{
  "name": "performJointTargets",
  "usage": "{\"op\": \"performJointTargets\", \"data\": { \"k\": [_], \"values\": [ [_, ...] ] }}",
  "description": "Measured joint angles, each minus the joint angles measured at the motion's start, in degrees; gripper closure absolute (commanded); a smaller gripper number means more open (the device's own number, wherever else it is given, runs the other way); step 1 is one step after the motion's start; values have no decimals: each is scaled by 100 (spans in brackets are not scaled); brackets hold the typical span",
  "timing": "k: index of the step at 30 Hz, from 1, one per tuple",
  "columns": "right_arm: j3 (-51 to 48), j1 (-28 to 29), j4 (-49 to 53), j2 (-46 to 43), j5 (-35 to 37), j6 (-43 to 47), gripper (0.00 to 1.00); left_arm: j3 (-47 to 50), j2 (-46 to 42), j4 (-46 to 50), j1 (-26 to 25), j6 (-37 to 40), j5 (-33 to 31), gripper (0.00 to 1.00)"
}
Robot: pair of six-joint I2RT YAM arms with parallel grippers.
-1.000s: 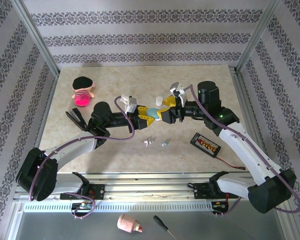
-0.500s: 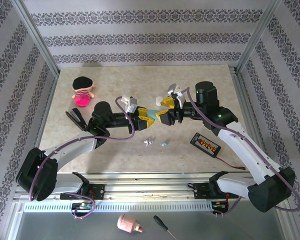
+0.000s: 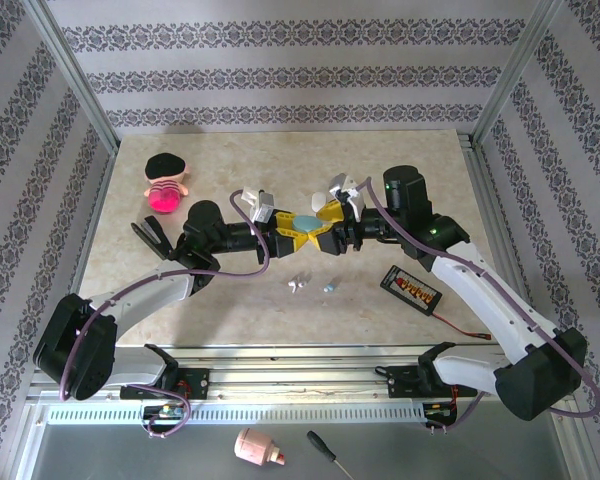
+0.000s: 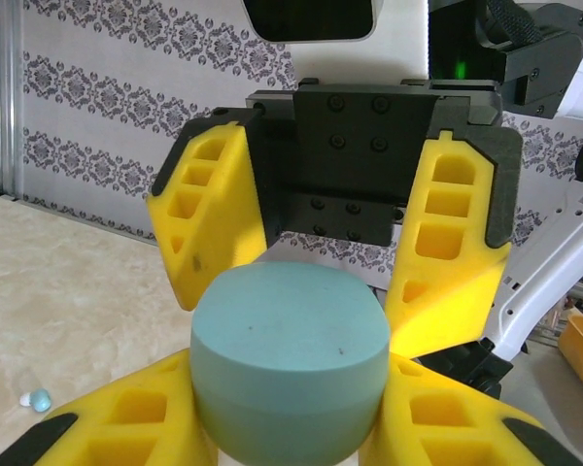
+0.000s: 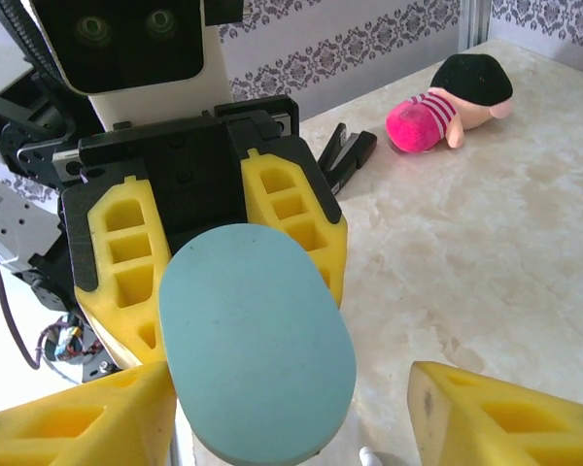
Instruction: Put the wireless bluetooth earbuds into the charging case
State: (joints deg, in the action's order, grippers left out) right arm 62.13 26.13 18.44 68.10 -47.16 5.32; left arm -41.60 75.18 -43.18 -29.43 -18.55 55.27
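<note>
Left claw [image 3: 292, 233]: I saw it clamped narrow on the closed teal charging case [image 4: 290, 359], held above the table [image 3: 230, 160]
Right claw [image 3: 327, 226]: wide, its yellow fingers [image 4: 447, 243] standing either side of that case
Earbuds: 3 lay loose on the table near the claws, 2 white [image 3: 298, 285], 1 pale teal [image 3: 329, 286]

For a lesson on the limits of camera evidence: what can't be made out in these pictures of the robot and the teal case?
- The teal case: underside cut off by the left wrist view's bottom edge.
- The three earbuds on the table: top view, too small to tell orientation.
- The black device: top view, label too small to read.
</note>
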Motion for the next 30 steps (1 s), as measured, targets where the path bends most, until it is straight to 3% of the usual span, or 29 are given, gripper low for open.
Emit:
{"op": "performJointTargets", "data": {
  "k": [15, 21, 30],
  "values": [
    [-2, -203, -588, 79, 48, -697, 41, 0, -20, -20, 15, 7, 223, 75],
    [0, -203, -612, 205, 229, -852, 36, 0, -24, -83, 15, 76, 321, 75],
    [-83, -219, -748, 2, 35, -892, 21, 96, -24, -238, 33, 334, 219, 76]
  ]
}}
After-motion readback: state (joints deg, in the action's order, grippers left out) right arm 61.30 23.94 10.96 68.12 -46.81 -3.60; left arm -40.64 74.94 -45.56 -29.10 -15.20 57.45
